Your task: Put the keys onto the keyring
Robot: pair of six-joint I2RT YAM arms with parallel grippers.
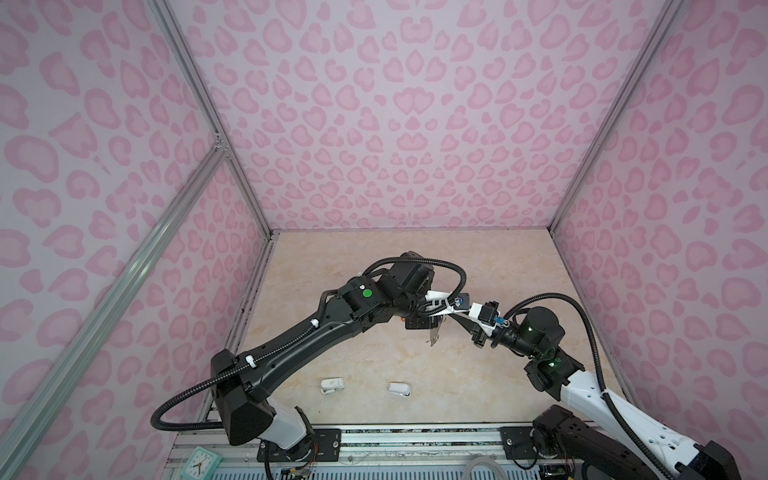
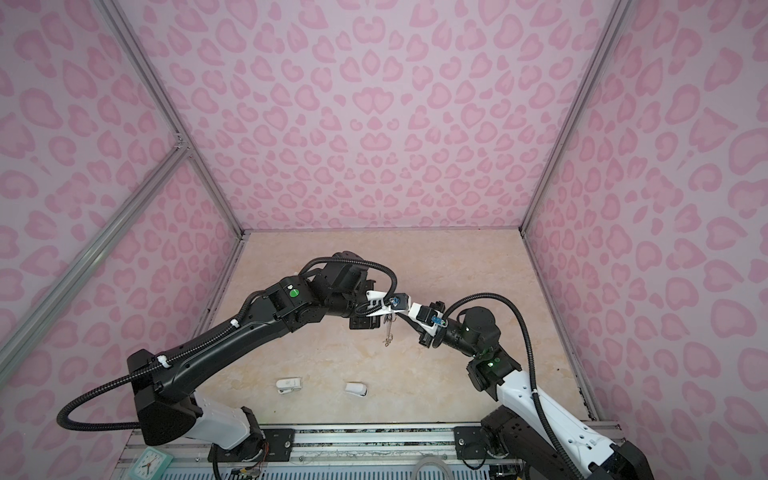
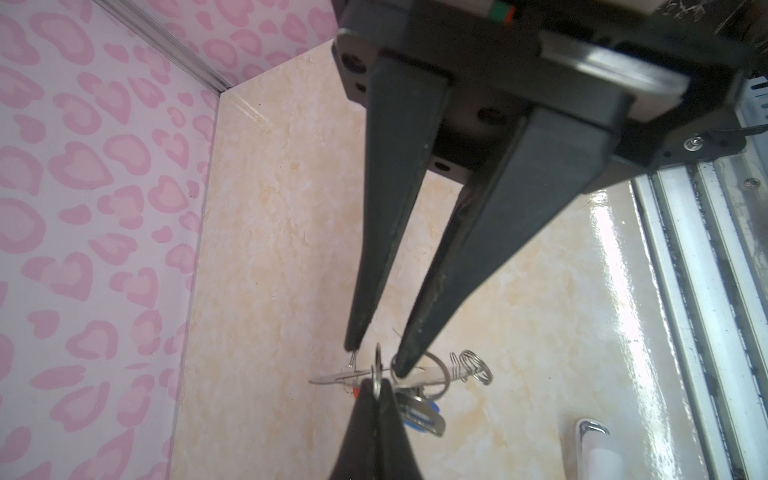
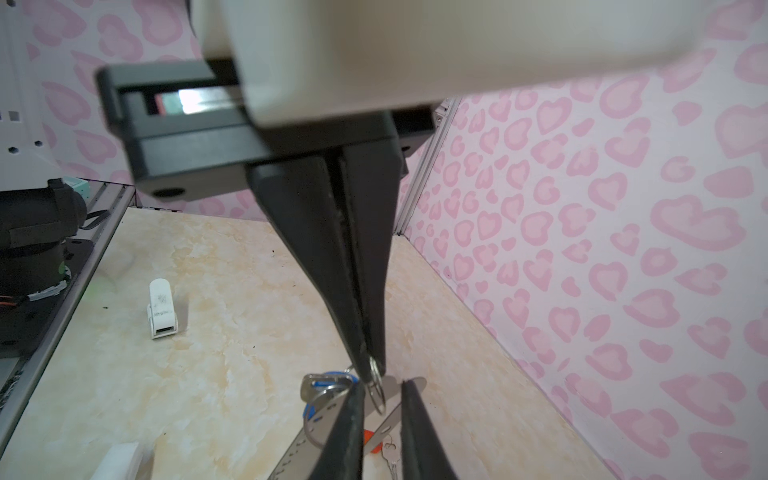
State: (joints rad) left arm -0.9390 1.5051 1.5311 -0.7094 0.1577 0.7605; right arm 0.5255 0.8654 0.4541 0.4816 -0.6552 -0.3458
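Beige marble tabletop [image 1: 374, 270], flat grey keyring [image 4: 388, 419]

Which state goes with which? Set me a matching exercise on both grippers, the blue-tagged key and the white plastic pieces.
Things:
1 left gripper
2 right gripper
3 blue-tagged key
4 white plastic pieces

States:
A lying on the table
B part open, fingers apart
C up off the table, beside the keyring
D clamped on the keyring

Pairs: 1-D, 2-B, 3-C, 4-A
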